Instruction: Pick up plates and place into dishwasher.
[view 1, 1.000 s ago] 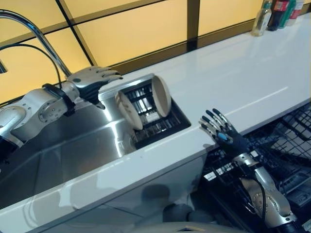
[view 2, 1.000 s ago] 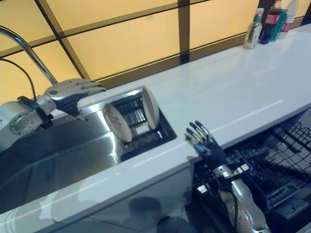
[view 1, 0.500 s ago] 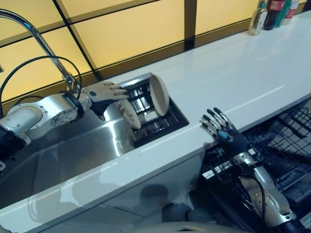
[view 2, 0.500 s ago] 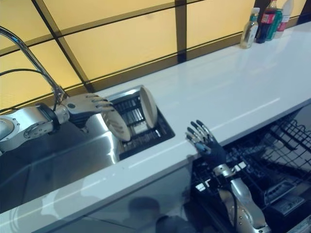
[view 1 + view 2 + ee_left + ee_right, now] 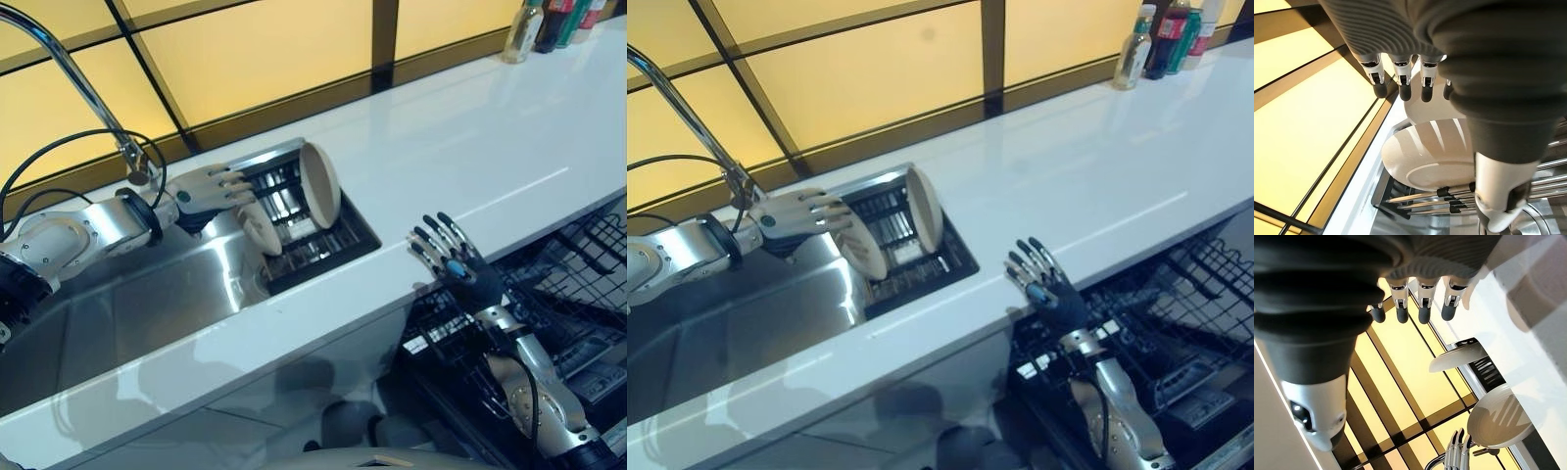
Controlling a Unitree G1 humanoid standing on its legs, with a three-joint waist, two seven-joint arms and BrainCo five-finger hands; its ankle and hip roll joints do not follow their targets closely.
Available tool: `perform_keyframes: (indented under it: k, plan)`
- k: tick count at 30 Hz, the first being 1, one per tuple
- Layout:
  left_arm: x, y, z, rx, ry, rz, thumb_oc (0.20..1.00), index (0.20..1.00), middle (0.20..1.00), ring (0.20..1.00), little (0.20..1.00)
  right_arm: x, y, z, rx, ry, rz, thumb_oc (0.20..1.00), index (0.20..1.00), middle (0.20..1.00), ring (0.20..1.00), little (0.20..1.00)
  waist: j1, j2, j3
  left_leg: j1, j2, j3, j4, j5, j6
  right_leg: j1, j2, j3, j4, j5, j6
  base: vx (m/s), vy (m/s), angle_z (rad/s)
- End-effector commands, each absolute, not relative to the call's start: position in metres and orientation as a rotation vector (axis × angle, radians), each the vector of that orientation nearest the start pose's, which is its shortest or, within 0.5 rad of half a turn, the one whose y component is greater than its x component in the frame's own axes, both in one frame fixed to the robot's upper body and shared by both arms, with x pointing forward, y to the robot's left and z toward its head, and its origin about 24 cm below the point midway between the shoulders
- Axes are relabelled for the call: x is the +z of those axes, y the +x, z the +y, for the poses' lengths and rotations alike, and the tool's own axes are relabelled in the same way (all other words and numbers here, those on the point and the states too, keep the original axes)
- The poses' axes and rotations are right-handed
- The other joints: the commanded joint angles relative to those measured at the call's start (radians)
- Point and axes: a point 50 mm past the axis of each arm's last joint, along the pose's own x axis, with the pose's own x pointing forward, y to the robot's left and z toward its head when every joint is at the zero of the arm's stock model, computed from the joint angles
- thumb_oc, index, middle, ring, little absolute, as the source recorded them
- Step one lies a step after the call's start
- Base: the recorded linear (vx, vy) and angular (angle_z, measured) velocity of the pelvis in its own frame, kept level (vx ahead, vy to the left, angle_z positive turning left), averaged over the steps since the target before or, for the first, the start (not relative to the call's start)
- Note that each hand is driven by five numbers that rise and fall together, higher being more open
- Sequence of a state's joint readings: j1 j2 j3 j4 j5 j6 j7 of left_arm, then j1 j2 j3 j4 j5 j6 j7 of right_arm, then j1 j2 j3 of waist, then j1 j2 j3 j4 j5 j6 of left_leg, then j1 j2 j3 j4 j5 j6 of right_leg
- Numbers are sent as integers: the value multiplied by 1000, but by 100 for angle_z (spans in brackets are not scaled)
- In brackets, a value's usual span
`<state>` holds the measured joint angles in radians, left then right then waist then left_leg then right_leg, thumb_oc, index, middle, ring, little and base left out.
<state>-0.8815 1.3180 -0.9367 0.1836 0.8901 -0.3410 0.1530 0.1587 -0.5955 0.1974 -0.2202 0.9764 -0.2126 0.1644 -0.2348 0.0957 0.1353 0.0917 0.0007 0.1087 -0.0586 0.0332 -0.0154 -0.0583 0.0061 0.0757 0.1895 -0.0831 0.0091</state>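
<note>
Left eye view: our left hand (image 5: pixel 201 186) reaches with straight fingers (image 5: pixel 232 179), holding nothing, to the nearer beige round plate (image 5: pixel 259 227) standing in the black wire rack (image 5: pixel 323 240) at the bench's (image 5: pixel 470 147) sink edge. Our right hand (image 5: pixel 460 269) hovers spread and empty. A push could tip the plate onto the second beige plate (image 5: pixel 319 183).

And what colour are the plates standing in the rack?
The plates are a creamy off-white, plain with no pattern. The left wrist view shows them best.

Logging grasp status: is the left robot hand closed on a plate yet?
No, open. The left robot hand has straight fingers above the nearer plate in the rack.
</note>
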Motion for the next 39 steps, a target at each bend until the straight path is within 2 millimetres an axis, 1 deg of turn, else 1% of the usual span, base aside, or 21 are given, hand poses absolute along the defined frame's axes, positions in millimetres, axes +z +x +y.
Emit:
perform_keyframes:
  k: [1,11,18,26,27,28,29,30,39]
  plan:
    - [210,320,257,-391,2348,-527,1000,1000,1000,1000,1000,94,217,-197,356,449,-177,1000,1000,1000,1000,1000,-31,-22,-23,-74,21,43,111,-76,13,-23,-57,22,-37,49,138,15,-36,-1]
    - [199,325,266,-365,2367,-513,1000,1000,1000,1000,1000,95,215,-197,353,456,-178,1000,1000,1000,1000,1000,-50,-23,-13,-81,29,59,112,-67,9,-35,-59,23,-30,53,139,13,-32,-6]
    - [186,326,277,-370,2337,-447,1000,1000,1000,1000,1000,96,215,-200,347,448,-174,1000,1000,1000,1000,1000,-62,-20,1,-87,34,68,119,-63,6,-38,-60,25,-26,55,138,7,-9,-3]
    - [178,327,277,-399,2317,-450,1000,1000,1000,1000,1000,98,216,-202,348,447,-182,1000,1000,1000,1000,1000,-70,-24,21,-111,37,67,136,-58,4,-52,-61,23,-17,57,136,2,-15,-8]
    - [177,327,278,-400,2320,-442,912,912,912,912,912,99,217,-202,349,447,-185,1000,1000,1000,1000,1000,-71,-24,23,-115,38,67,137,-56,3,-53,-61,23,-17,57,135,0,0,0]
    - [176,327,278,-400,2321,-437,702,702,702,702,702,99,217,-202,349,446,-188,1000,1000,1000,1000,1000,-71,-24,25,-117,38,66,138,-56,3,-54,-61,23,-17,57,135,0,0,0]
    - [176,328,278,-399,2321,-421,253,253,253,253,253,100,217,-202,350,446,-191,1000,1000,1000,1000,1000,-72,-25,28,-121,39,66,139,-55,3,-55,-62,22,-17,57,135,-20,-15,-3]
    - [176,329,278,-400,2320,-408,200,200,200,200,200,100,217,-202,351,446,-194,1000,1000,1000,1000,1000,-73,-27,31,-123,40,67,141,-54,2,-55,-62,21,-17,58,134,-19,-16,-5]
    - [175,328,282,-406,2311,-402,200,200,200,200,200,98,215,-203,356,450,-188,1000,1000,1000,1000,1000,-77,-32,35,-124,45,71,151,-51,0,-45,-66,15,-19,59,132,4,-4,-3]
